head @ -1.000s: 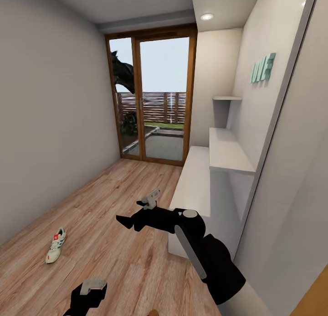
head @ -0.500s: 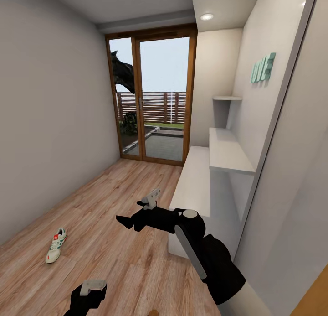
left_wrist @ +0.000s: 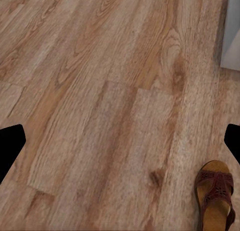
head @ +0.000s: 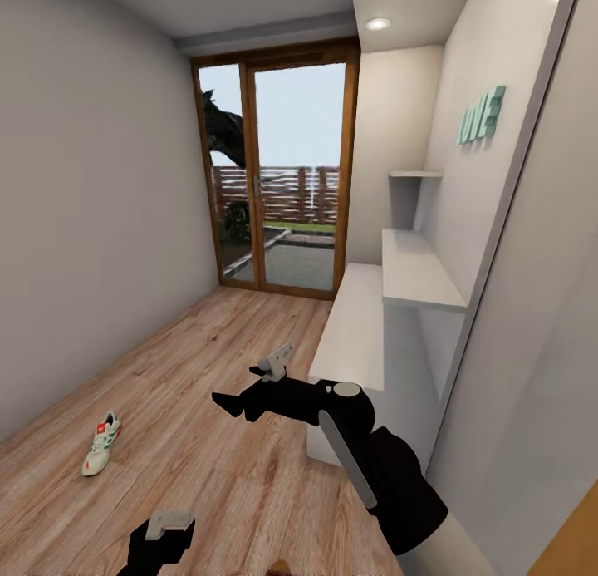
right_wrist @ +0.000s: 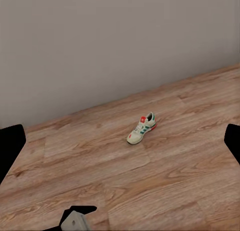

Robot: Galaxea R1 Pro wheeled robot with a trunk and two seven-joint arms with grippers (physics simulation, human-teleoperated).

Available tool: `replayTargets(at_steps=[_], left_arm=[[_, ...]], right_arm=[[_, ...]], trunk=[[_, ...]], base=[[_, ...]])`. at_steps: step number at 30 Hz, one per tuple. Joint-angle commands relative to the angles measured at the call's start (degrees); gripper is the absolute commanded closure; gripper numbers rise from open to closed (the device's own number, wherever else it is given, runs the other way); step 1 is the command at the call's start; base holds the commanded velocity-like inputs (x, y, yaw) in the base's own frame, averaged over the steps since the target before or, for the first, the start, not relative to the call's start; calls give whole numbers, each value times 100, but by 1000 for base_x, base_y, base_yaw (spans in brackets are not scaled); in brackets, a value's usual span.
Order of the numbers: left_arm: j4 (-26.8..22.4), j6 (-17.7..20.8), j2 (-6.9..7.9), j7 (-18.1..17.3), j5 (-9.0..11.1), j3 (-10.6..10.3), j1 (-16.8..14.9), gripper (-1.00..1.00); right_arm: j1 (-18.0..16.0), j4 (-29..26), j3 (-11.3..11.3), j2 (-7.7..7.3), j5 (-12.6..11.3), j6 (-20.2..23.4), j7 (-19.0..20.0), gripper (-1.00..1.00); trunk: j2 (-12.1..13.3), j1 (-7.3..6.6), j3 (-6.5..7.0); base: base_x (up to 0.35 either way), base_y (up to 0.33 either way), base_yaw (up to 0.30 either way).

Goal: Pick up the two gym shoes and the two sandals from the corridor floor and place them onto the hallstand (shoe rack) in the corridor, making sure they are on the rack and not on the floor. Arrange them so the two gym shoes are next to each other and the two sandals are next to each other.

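Item 1 – gym shoe (head: 101, 443): one white sneaker w/ green stripes and red-orange patches, lying on the corridor floor (head: 208, 352) near the grey wall (head: 91, 227) at the robot's left, well apart from the rack. Also seen from the right wrist cam (right_wrist: 142, 129), alone on the planks, close to the wall base.

Item 2 – sandal (left_wrist: 216, 193): one dark brown open-toe sandal w/ tan sole, on the floor (left_wrist: 100, 91), seen in the left wrist cam; a pale grey-white corner shows at that picture's edge.

Item 3 – hallstand (head: 357, 327): pale unit along the robot's right side; bench top bare, staggered wall shelves (head: 419, 268) above it, teal letters (head: 482, 116) on its back panel.

Item 4 – right hand (head: 226, 404): arm stretched forward over the floor, beside the bench's near end, pointing toward the left wall. Fingers wide apart per wrist cam, black tips at both picture edges, nothing held.

Item 5 – left hand (head: 162, 536): low at head view's bottom edge, above the floor. Fingers likewise spread wide, nothing between them.

Misc – glass door (head: 278, 169) w/ wood frame at corridor end; fence and greenery outside.
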Motion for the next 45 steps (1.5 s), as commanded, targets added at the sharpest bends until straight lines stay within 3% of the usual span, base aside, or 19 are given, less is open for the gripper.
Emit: replayTargets(at_steps=[1,18,22,23,24,30,41,45], left_arm=[[5,-18,-1,-7,-7,9,-4,-100],[-62,100,-12,-72,-19,-27,-95,-100],[-87,389,-11,-65,-60,-89,-249,-100],[-129,735,-14,-59,-101,-147,-361,-100],[-143,807,-16,-54,-108,-153,-380,-100],[-159,928,-27,-50,-114,-155,-402,-100],[-114,934,-189,-25,-131,-156,-354,-100],[-108,899,-343,-31,-127,-168,-353,-100]], right_arm=[[-5,-5,-4,2,-32,40,-1,-100],[-3,-9,-5,2,-39,40,-1,-100],[-5,-9,-9,2,-39,40,-1,-100],[-3,-10,-12,2,-39,44,-1,-100],[-2,-10,-13,2,-39,46,-1,-100],[-4,-10,-20,2,-39,48,-1,-100],[-7,-10,-15,2,-39,49,-1,-100],[-5,-10,-14,2,-39,49,-1,-100]], trunk=[[-45,22,-32],[-727,396,-482],[-887,483,-590],[-927,505,-616],[-967,527,-643],[-1208,659,-805],[-1649,901,-1102],[-1810,989,-1211]], base=[[0,0,0],[0,0,0],[0,0,0],[0,0,0],[0,0,0],[0,0,0],[0,0,-6],[0,0,-60]])
